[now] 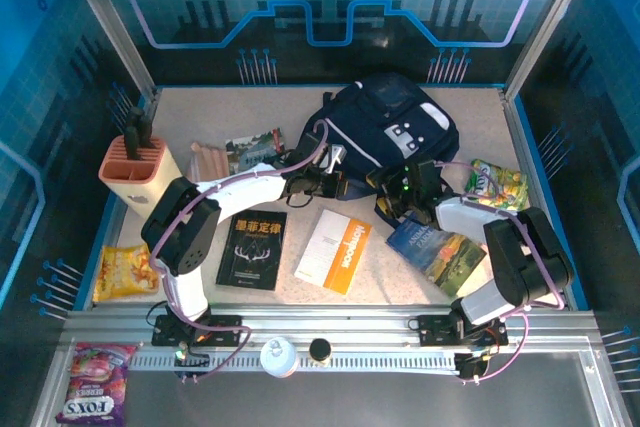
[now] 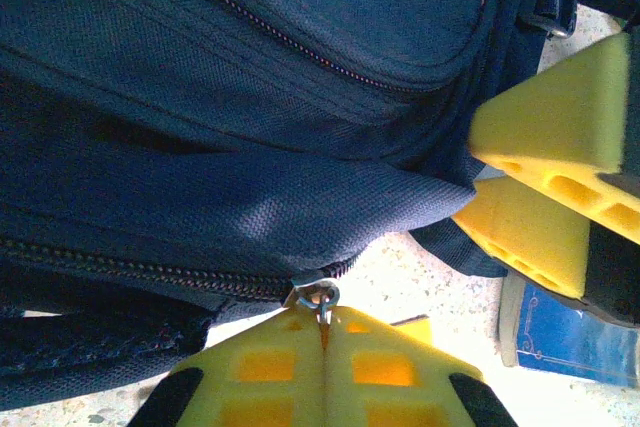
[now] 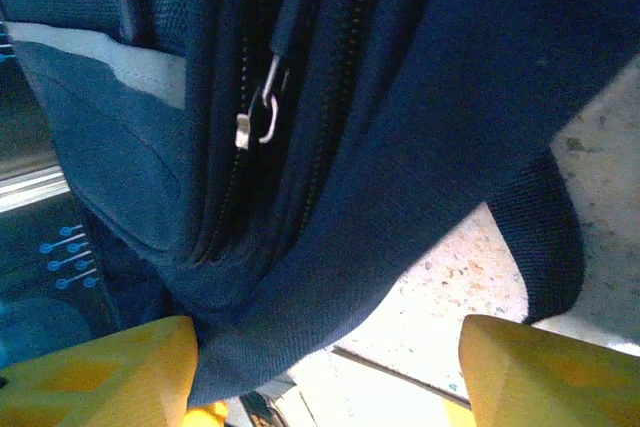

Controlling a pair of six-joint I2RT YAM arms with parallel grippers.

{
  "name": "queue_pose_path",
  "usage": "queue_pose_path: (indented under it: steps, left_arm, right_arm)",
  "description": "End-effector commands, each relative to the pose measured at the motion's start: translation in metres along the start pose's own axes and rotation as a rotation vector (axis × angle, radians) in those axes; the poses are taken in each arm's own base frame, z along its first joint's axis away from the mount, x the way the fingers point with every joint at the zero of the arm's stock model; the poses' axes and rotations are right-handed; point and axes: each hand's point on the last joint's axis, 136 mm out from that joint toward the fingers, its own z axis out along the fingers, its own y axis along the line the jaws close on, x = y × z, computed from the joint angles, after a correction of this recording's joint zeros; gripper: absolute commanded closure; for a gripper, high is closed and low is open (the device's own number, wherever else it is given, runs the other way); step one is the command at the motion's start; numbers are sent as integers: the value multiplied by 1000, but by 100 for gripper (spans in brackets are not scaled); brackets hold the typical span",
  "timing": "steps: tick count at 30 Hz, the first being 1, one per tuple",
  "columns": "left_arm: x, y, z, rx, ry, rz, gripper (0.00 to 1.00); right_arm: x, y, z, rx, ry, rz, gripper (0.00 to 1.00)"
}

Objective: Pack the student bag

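The student bag (image 1: 395,122), dark navy with a grey-white patch, lies at the back centre of the table. My left gripper (image 1: 322,183) is at its left edge; in the left wrist view this gripper (image 2: 325,319) is shut on a small metal zipper pull (image 2: 322,299) at the end of a zip line. My right gripper (image 1: 402,197) is at the bag's near edge. In the right wrist view it (image 3: 325,377) stands open, a fold of navy fabric (image 3: 330,277) lying between its yellow fingers (image 3: 100,372). Another zipper pull (image 3: 258,122) hangs higher up.
A black book (image 1: 252,247), an orange-white book (image 1: 335,249) and a blue book (image 1: 445,252) lie in front of the bag. A green snack bag (image 1: 497,185) is at the right, a knife block (image 1: 135,167) and yellow chip bag (image 1: 125,272) at the left.
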Motion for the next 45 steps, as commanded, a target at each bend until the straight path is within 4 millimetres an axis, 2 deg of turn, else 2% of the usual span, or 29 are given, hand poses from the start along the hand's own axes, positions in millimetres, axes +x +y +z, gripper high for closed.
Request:
queue_pose_path:
  steps: [1, 7, 10, 13, 16, 20, 26, 31, 32, 33, 36, 40, 42, 45]
  left_arm:
    - [-11, -17, -5, 42, -19, 25, 100]
    - [-11, -18, -6, 45, -17, 27, 100]
    - [-10, -19, -8, 49, -18, 28, 100]
    - [-10, -20, -11, 50, -19, 34, 100]
    - [-9, -14, -13, 14, -15, 40, 100]
    - [-8, 13, -24, -79, -2, 9, 100]
    - [-7, 52, -45, -134, 9, -73, 100]
    - [-1, 67, -47, -167, 37, -92, 100]
    - [-1, 66, -47, -163, 42, -86, 100]
    - [0, 65, -47, -156, 47, -82, 100]
    - [1, 55, -49, -109, 53, -72, 100]
    - [6, 18, -49, 15, 73, -9, 100]
    - [11, -2, -47, 59, 90, 26, 100]
    - [16, -27, -39, 100, 107, 58, 100]
  right_arm:
    - [-7, 23, -7, -105, -34, 1, 29]
    - [-1, 15, 9, -44, 16, 25, 30]
    - [3, 9, 18, 4, 39, 22, 35]
    - [6, 6, 24, 30, 56, 15, 46]
    - [1, 0, 26, 71, 42, 0, 64]
    - [-17, -10, 16, 153, -32, -74, 86]
    - [-45, -14, -5, 230, -119, -204, 88]
    - [-62, 0, -21, 239, -153, -313, 89]
    - [-65, 0, -25, 248, -158, -333, 89]
    - [-71, 14, -31, 233, -175, -358, 89]
    - [-80, 32, -43, 221, -196, -424, 89]
    - [-88, 56, -48, 154, -171, -474, 89]
    - [-90, 60, -48, 144, -155, -486, 89]
    - [-97, 52, -50, 170, -157, -474, 88]
